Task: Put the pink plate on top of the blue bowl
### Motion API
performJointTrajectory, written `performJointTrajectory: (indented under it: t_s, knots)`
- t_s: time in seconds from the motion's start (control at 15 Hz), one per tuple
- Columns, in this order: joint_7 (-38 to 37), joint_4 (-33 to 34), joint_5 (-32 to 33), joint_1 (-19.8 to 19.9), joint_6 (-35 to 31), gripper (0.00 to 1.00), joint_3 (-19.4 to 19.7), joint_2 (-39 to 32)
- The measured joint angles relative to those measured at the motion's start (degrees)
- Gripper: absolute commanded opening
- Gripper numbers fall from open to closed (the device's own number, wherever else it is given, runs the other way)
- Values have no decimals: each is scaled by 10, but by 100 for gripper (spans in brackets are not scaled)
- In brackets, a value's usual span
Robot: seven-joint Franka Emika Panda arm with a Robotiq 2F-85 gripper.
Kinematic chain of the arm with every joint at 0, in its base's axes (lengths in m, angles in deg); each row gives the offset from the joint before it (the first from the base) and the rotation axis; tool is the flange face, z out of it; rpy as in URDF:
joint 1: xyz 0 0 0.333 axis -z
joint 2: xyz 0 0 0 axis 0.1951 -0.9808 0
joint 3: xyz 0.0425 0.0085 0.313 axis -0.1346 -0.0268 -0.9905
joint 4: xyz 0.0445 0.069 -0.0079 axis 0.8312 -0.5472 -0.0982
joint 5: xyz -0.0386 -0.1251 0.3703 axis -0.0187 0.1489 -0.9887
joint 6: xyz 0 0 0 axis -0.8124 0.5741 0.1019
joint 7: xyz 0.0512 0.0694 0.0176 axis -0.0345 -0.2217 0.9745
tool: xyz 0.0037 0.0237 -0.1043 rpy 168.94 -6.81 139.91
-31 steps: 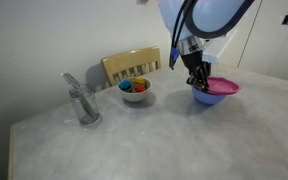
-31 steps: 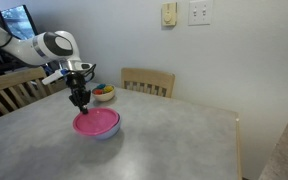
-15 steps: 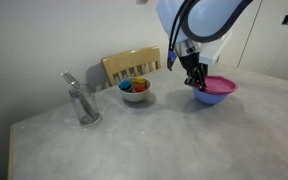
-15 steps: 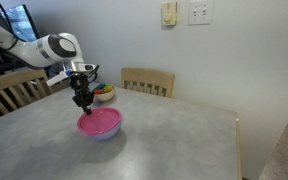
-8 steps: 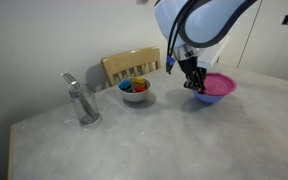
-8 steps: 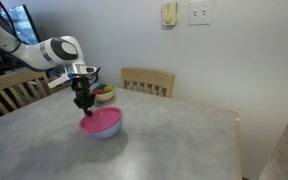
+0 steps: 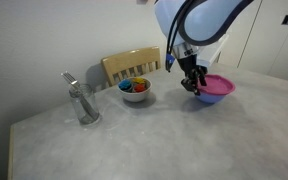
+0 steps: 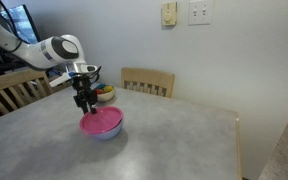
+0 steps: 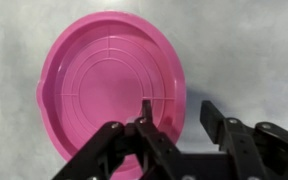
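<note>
The pink plate [image 7: 217, 86] lies flat on top of the blue bowl [image 7: 208, 99] on the grey table, and both exterior views show it [image 8: 100, 122]. Only the bowl's lower wall [image 8: 105, 134] shows under the plate. My gripper [image 7: 191, 87] points down at the plate's rim on the side towards the white bowl [image 8: 85, 106]. In the wrist view the plate [image 9: 104, 85] fills the left half and hides the bowl. The gripper [image 9: 177, 105] is open there, with one finger over the plate and the other outside the rim, not pressing on it.
A white bowl with colourful contents [image 7: 135, 89] stands behind my gripper near the table's back edge [image 8: 104, 94]. A clear glass holder with utensils [image 7: 82, 103] stands further along the table. Wooden chairs [image 7: 131, 65] [image 8: 147, 80] stand at the table's far edge.
The gripper has shifted slightly sideways, and the plate and bowl have shifted a little with it. The plate stays on the bowl throughout.
</note>
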Motion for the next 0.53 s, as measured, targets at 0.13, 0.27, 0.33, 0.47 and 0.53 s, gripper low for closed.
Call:
performJointTrajectory:
  t_s: [0.13, 0.27, 0.33, 0.47, 0.53]
  knots:
    - [0, 2, 0, 2, -4, 98, 2, 2]
    - [4, 2, -8, 6, -10, 100, 2, 6]
    - [15, 2, -20, 10, -13, 100, 1, 9]
    - [48, 2, -55, 22, -14, 100, -5, 20]
    - [68, 2, -76, 30, -14, 100, -10, 26]
